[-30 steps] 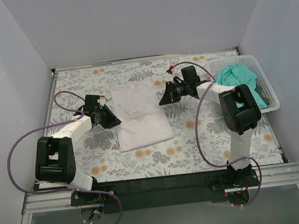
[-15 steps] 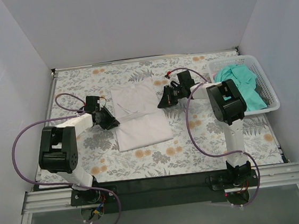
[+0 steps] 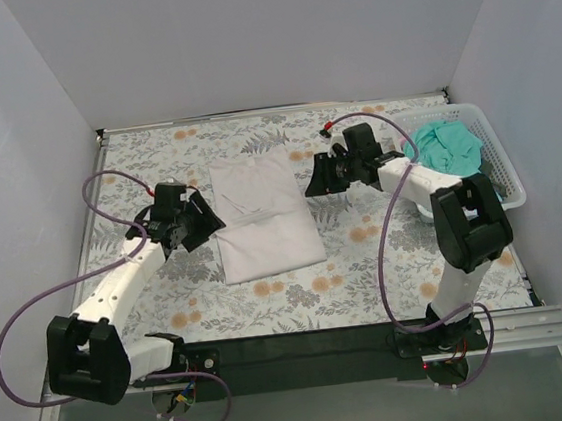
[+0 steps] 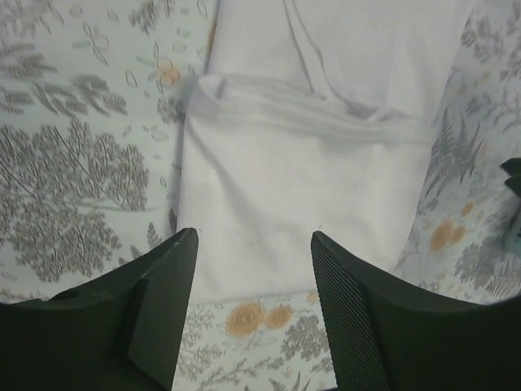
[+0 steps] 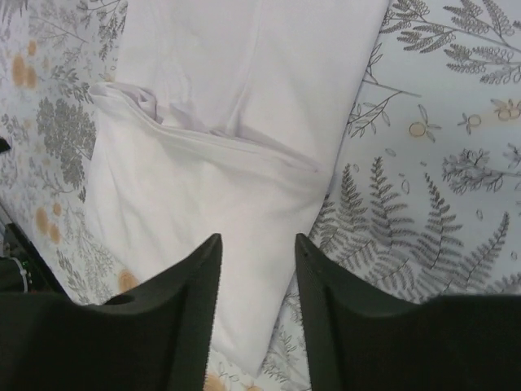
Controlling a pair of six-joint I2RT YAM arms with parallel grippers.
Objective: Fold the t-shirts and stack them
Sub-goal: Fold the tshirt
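Holding the teal t-shirt [image 3: 447, 145], the basket [image 3: 501, 169] stands right of the white t-shirt [image 3: 262, 218].

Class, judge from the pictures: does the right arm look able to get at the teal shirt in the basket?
Probably yes. The teal shirt lies uncovered in the open-topped basket beside that arm, and the right gripper is open and empty, though it points toward the white shirt.

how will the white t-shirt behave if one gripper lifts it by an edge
Probably floppy: the white t-shirt lies flat in soft creased layers, so a lifted edge would likely sag and unfold. Likely light, being thin cloth. Pushed, it would probably bunch rather than slide whole.
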